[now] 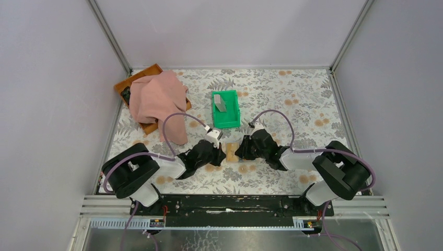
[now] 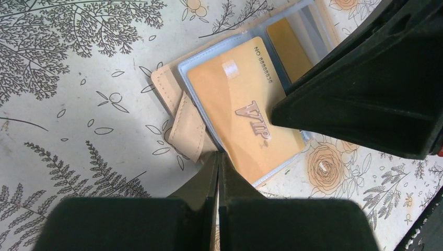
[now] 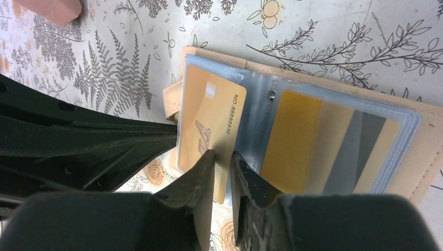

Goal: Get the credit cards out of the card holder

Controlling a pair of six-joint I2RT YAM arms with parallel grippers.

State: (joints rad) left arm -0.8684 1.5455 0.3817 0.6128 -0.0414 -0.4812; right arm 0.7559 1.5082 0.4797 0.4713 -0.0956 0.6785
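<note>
The card holder [image 1: 230,152] [image 3: 418,151] lies open on the flowered table between both grippers, tan outside with clear pale-blue sleeves. A gold credit card marked VIP [image 2: 235,99] [image 3: 209,110] sticks partway out of the left sleeve. More cards, gold [image 3: 292,141] and grey [image 3: 365,141], sit in the right sleeve. My left gripper [image 2: 219,156] [image 1: 218,151] is shut, its tips pressing on the holder's edge beside the tan strap [image 2: 185,125]. My right gripper [image 3: 222,155] [image 1: 241,151] stands over the VIP card's free end, jaws a narrow gap apart, with the card showing in the gap.
A green bin [image 1: 215,112] with a grey card [image 1: 221,103] in it stands just behind the holder. At the back left a pink cloth [image 1: 156,97] drapes over a brown board [image 1: 137,79]. Grey walls close in the table's sides and back.
</note>
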